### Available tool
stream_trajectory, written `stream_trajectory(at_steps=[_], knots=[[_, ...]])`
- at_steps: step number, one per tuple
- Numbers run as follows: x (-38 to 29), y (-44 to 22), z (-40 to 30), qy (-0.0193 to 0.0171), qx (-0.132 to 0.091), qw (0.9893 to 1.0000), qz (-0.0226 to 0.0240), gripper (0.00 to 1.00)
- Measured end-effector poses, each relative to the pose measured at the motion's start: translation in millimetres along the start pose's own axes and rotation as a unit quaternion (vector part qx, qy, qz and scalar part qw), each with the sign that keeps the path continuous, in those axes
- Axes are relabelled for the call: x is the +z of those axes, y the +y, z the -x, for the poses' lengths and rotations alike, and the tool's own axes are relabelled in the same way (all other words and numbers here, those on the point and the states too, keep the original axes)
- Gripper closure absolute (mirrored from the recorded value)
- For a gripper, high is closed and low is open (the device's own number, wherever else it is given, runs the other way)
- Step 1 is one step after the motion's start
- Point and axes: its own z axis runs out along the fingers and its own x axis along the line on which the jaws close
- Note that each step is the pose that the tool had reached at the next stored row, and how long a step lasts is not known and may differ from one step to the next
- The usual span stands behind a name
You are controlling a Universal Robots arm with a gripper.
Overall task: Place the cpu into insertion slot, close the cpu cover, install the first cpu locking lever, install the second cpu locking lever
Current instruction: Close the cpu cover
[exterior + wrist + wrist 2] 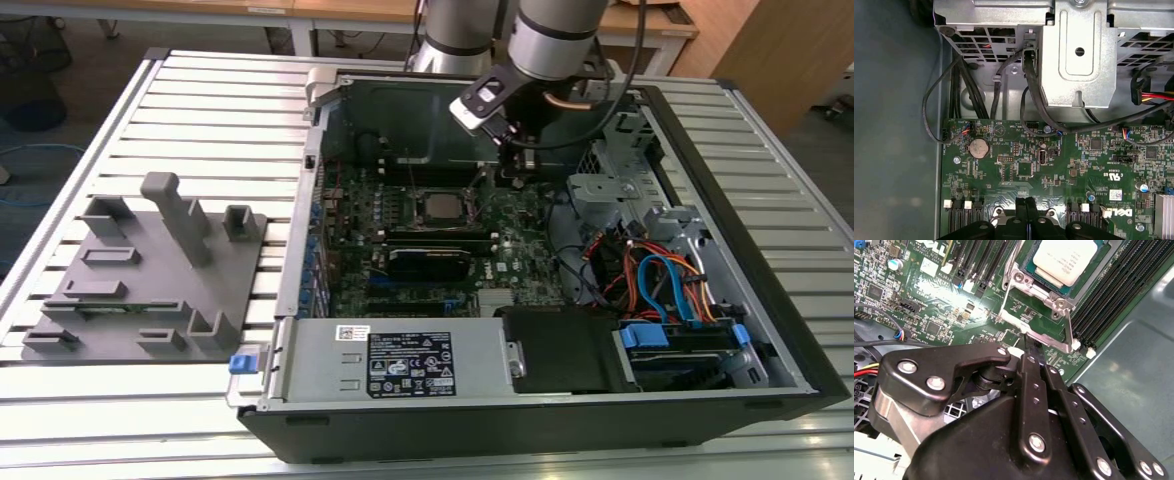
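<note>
The cpu, a silver-topped square chip, lies in the insertion slot on the green board; the exterior view shows the cpu mid-board. The cpu cover, a thin silver frame, stands swung open off the slot, and the board shows through its window. My gripper is shut with nothing between its fingers, and its tips sit right at the cover's free edge. In the first wrist view the gripper shows its two black fingertips pressed together above the board. In the exterior view the gripper hangs inside the case, to the right of the cpu.
The open computer case rests on a slatted table. Black memory slots run beside the socket. A metal drive cage and loose black cables lie just beyond the fingertips. A grey fixture block stands on the exterior view's left.
</note>
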Motion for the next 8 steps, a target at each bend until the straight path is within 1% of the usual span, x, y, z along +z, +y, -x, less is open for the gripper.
stream_trajectory(at_steps=[8], knots=[[0.0,-3.2,0.0,0.0,0.0,1.0,0.0,0.9]])
